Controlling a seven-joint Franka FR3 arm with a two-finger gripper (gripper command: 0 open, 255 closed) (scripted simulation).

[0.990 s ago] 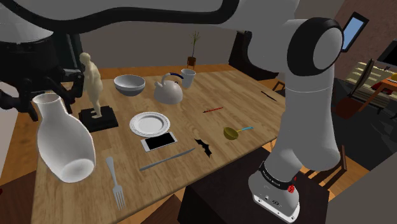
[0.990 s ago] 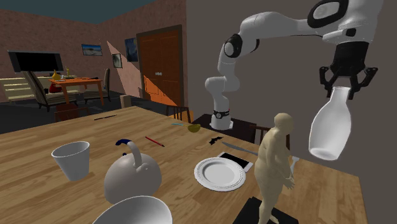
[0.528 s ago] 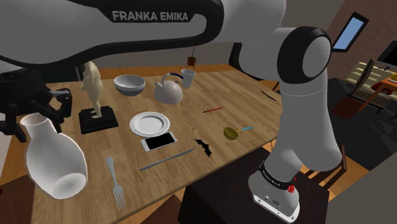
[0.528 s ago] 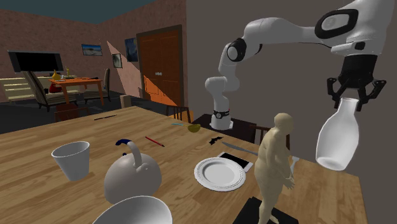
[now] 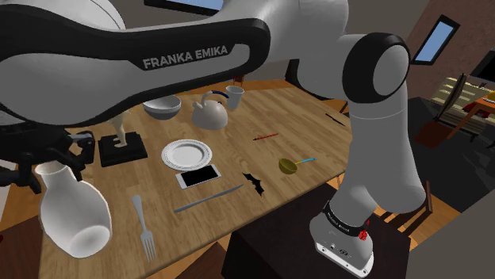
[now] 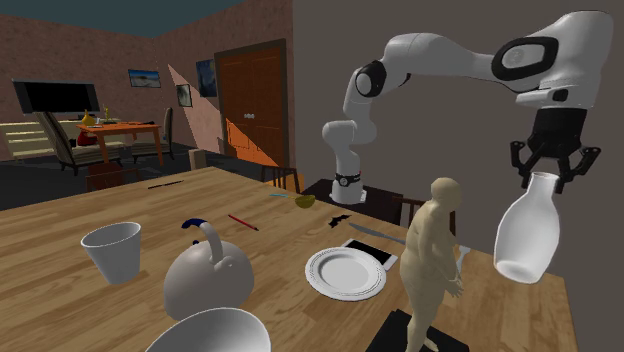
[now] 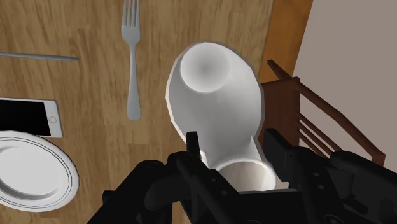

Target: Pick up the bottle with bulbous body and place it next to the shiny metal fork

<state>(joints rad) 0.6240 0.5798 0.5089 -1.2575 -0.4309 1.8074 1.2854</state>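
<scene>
Wood table (image 5: 313,119) is filling a dim, brown-walled room; in the second exterior view a dining set (image 6: 120,130) is standing far off at the left and an orange door (image 6: 255,100) is showing behind the table.

Across the shoulder view from the left, the gripper (image 5: 49,168) is clamping the neck of the white bottle (image 5: 73,218). The bottle is hanging base-down in the air over the table's edge, just beside the fork (image 5: 143,226). In the wrist view the fingers (image 7: 193,143) are pressing that neck from both sides, with the fork on one side of the bottle and a chair (image 7: 305,114) on the other.

Further right a statue (image 5: 120,141), plate (image 5: 187,154), phone (image 5: 198,176) and knife (image 5: 208,198) are resting on the wood, with a bowl (image 5: 162,105), kettle (image 5: 211,112) and cup (image 5: 235,96) behind them. Then a pencil (image 5: 265,136) and spoon (image 5: 292,165) are lying before the stand (image 5: 270,246).

Against half a second ago, the bottle is hanging lower and nearer the shoulder view's lower left. The arm (image 5: 182,55) is hiding more of the statue, and the table's things are lying as before.
</scene>
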